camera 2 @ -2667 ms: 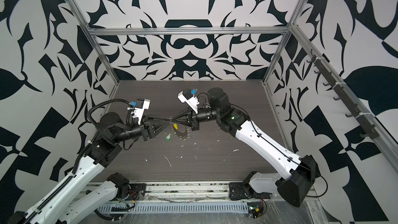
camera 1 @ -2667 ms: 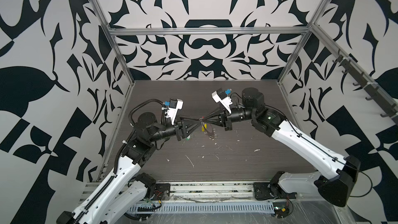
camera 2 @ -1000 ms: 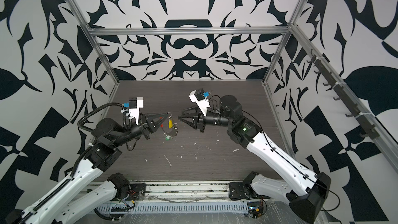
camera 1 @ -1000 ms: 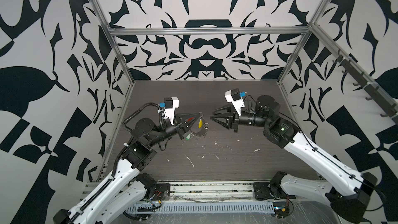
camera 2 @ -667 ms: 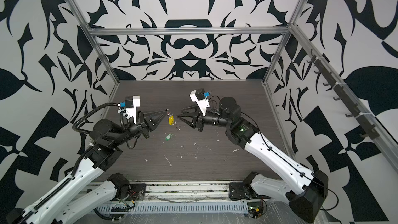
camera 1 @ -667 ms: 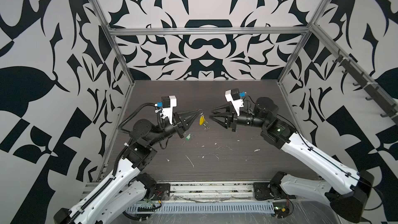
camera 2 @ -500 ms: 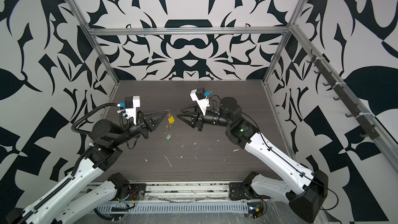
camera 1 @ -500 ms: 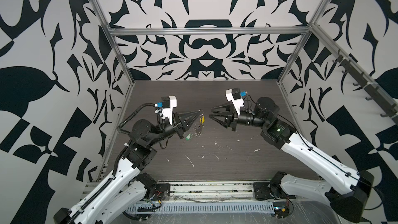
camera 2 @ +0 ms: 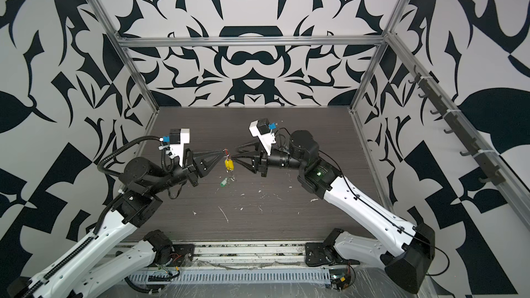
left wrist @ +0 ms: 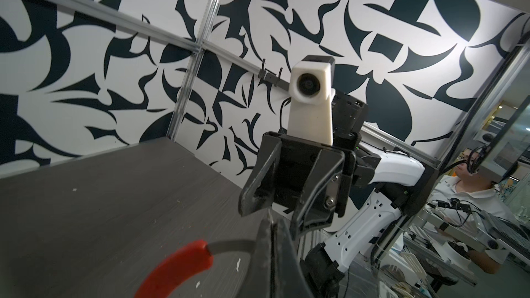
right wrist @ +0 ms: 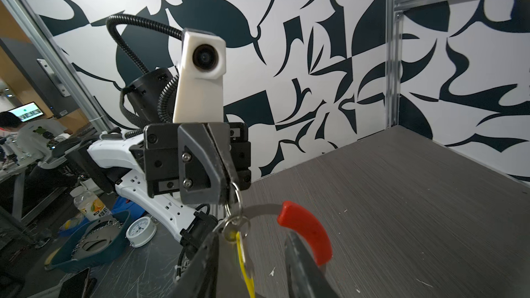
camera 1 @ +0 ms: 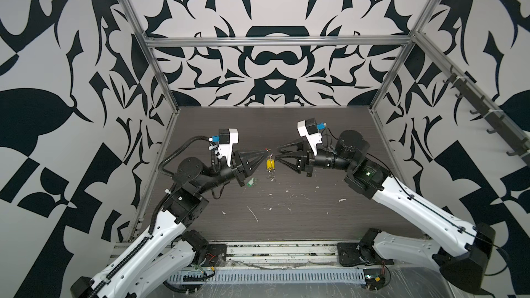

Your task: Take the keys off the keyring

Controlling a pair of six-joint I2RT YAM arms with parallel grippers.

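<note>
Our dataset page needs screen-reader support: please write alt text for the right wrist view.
The left end effector, shut, holds the grey keyring with its red sleeve above a dark table; a yellow key hangs from small silver rings. The open right end effector straddles the key in the foreground.

White flecks (camera 1: 253, 214), maybe scraps, on tbl (camera 1: 329, 230).
</note>
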